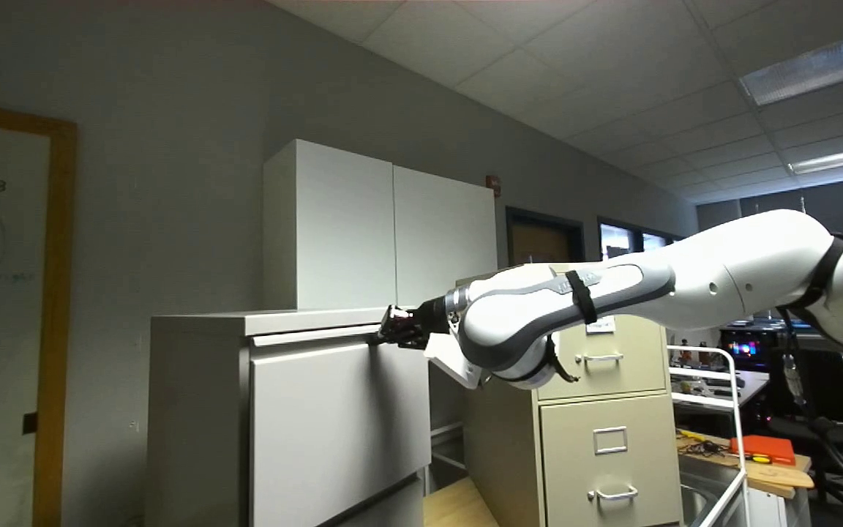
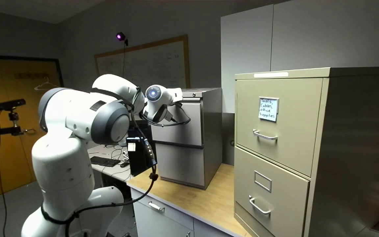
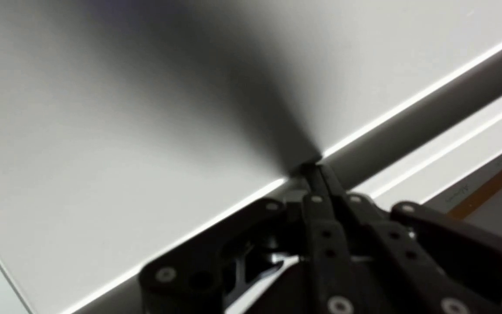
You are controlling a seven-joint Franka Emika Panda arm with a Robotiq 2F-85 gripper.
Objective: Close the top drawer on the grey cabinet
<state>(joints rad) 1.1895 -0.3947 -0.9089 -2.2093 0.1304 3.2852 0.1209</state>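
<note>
1. To me, the wide, flat pale-grey metal top drawer [image 1: 312, 432] looks nearly flush in the boxy pale-grey metal cabinet [image 1: 195, 417].
2. The black gripper [image 3: 313, 164] has jaws together, at the drawer's upper edge.
3. I judge the closing almost finished; next needs one gentle inward push.

In an exterior view the arm [image 2: 74, 115] seems to hide the hand [image 3: 313, 168].
</note>
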